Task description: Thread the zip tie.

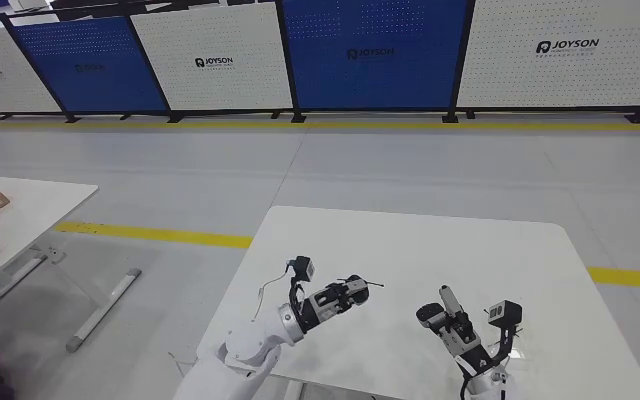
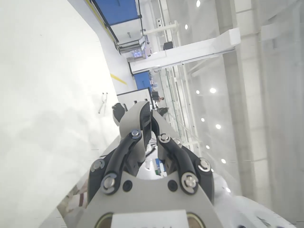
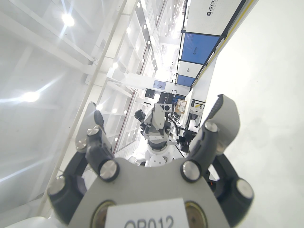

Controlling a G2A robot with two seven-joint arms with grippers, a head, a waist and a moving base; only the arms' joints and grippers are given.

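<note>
A thin black zip tie (image 1: 373, 284) sticks out of my left gripper (image 1: 352, 288), which hangs over the near middle of the white table (image 1: 450, 240). In the left wrist view the left gripper (image 2: 148, 110) has its fingers pressed together, shut on the zip tie. My right gripper (image 1: 438, 307) hovers a short way to the right of it, above the table's near part. Its two fingers (image 3: 223, 110) stand wide apart with nothing between them, and the right gripper (image 3: 159, 112) faces the left arm (image 3: 155, 124) farther off.
A second white table (image 1: 30, 205) stands off to the left across the floor. Blue and white partition panels (image 1: 370, 55) line the back. A yellow floor line (image 1: 150, 234) runs behind the table.
</note>
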